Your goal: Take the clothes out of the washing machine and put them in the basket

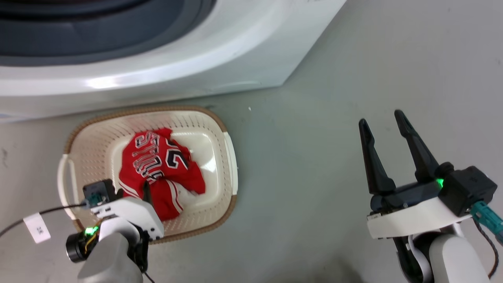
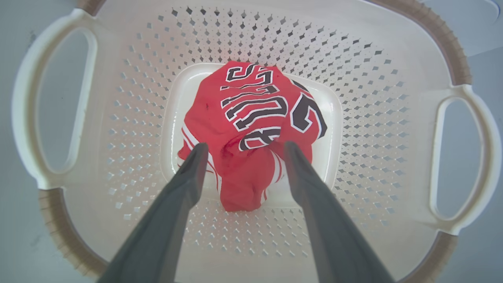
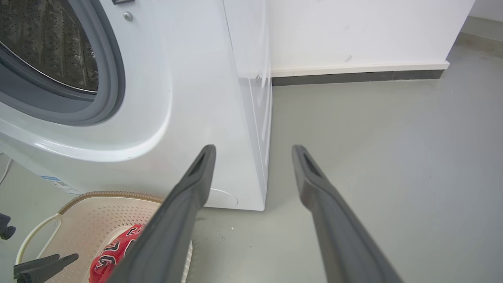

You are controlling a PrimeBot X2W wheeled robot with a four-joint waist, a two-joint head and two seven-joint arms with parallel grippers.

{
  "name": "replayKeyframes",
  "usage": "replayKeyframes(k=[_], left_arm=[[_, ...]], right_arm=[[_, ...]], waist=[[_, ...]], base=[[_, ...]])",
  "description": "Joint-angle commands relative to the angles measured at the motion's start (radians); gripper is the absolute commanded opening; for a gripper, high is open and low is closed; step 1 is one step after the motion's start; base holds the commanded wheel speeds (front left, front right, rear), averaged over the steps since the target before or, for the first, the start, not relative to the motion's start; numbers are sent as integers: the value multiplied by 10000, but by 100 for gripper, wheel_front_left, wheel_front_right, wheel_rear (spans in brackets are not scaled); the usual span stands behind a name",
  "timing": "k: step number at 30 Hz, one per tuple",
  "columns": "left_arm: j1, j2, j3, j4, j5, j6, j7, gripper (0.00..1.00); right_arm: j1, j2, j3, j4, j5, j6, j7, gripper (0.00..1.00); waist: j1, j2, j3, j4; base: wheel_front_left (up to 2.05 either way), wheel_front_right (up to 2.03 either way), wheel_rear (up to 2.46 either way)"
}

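The left pincer (image 2: 245,152) hung over the basket (image 1: 102,137) with its two dark fingers (image 2: 188,173) spread wide and nothing held between them. Their tips reached down to the near edge of the clothes (image 2: 251,114); whether they touched the cloth I cannot tell. The clothes lay in a crumpled red heap on the bottom of the basket, white-and-black lettering and a number uppermost and white trim showing at the near side. Whether the heap was one garment or two I cannot tell. Round it the basket's cream sides were perforated, its rim was brown, and a white handle (image 2: 27,106) stood at each end.

The basket sat on the grey floor (image 1: 314,157), just in front of the washing machine (image 1: 196,59), whose white front rose on its far side. In the right wrist view the machine's grey-rimmed porthole opened onto the perforated steel drum (image 3: 39,39).

The right pincer (image 1: 381,119) was well to the right of the basket, above bare floor, its fingers likewise parted and empty. Beyond the machine's right side a white wall (image 3: 353,31) met the floor along a dark skirting (image 3: 353,76).
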Motion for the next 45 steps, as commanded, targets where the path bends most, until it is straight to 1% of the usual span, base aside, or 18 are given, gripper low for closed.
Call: replayKeyframes(k=[1,7,15,23,27,30,32,35,41,45], left_arm=[[271,-59,55,-144,-5,34,-34,100],[1419,-226,168,-1254,284,122,-33,100],[2697,-483,348,-2927,746,230,-34,100],[3700,-714,484,-4949,1296,359,-34,100],[4014,-781,460,-6061,1560,447,-35,100],[4103,-825,372,-6627,1718,501,-35,100],[3937,-836,297,-6795,1807,478,-35,100],[3483,-762,210,-6700,1941,440,-35,100],[2043,-487,40,-5813,2130,333,-16,100],[875,-300,-150,-5130,2217,234,248,100]], right_arm=[[191,19,-50,37,3,-7,19,100],[697,19,-371,129,-114,-7,249,100],[1223,18,-667,12,-216,-7,561,100],[1639,19,-858,-127,-252,-7,735,100],[1779,19,-898,-219,-212,-7,829,100],[1875,19,-900,-286,-188,-7,874,100],[1884,19,-911,-352,-169,-7,907,100],[1838,19,-848,-448,-150,-7,915,100],[1803,19,-676,-594,-31,-7,876,100],[1723,19,-524,-690,-2,-7,853,100]], waist=[[-1,0,-887,237],[-1,0,-2149,591],[-1,0,-3317,1005],[-1,0,-4018,1287],[-1,0,-4242,1378],[-1,0,-4321,1402],[-1,0,-4303,1417],[-1,0,-4226,1384],[-1,0,-3849,1229],[-1,0,-3471,1071]], base=[[0,0,0],[0,0,0],[0,0,0],[0,0,0],[0,0,0],[0,0,0],[0,0,0],[0,0,0],[0,0,0],[0,0,0]])
